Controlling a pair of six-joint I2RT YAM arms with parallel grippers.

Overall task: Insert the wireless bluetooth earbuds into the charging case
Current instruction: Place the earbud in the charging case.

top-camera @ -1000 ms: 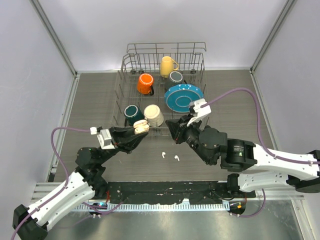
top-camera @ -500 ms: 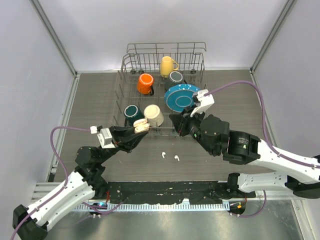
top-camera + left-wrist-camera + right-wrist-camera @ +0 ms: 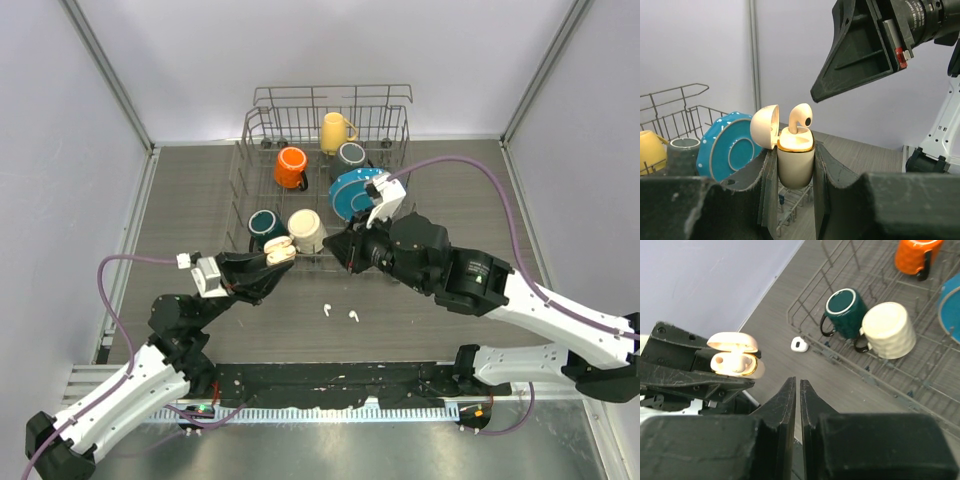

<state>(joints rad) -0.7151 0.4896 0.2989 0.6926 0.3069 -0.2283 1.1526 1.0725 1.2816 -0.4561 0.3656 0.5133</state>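
Observation:
My left gripper (image 3: pixel 278 258) (image 3: pixel 796 151) is shut on the open cream charging case (image 3: pixel 796 165), held upright above the table with its lid tipped back. One white earbud (image 3: pixel 801 116) stands in the case, its head sticking out. The case also shows in the right wrist view (image 3: pixel 735 362) and the top view (image 3: pixel 281 250). My right gripper (image 3: pixel 341 249) (image 3: pixel 797 381) is shut and empty, hovering just right of and above the case. Two more earbuds (image 3: pixel 326 310) (image 3: pixel 352 316) lie on the table in front of the arms.
A wire dish rack (image 3: pixel 244 135) stands behind, holding an orange mug (image 3: pixel 290 167), a yellow mug (image 3: pixel 334 131), a teal mug (image 3: pixel 265 225), a cream mug (image 3: pixel 307 230) and a blue plate (image 3: pixel 352 195). A small white object (image 3: pixel 799 344) lies by the rack's corner.
My right arm has turned its shut gripper a little beside the held case. My left gripper and the case have stayed put.

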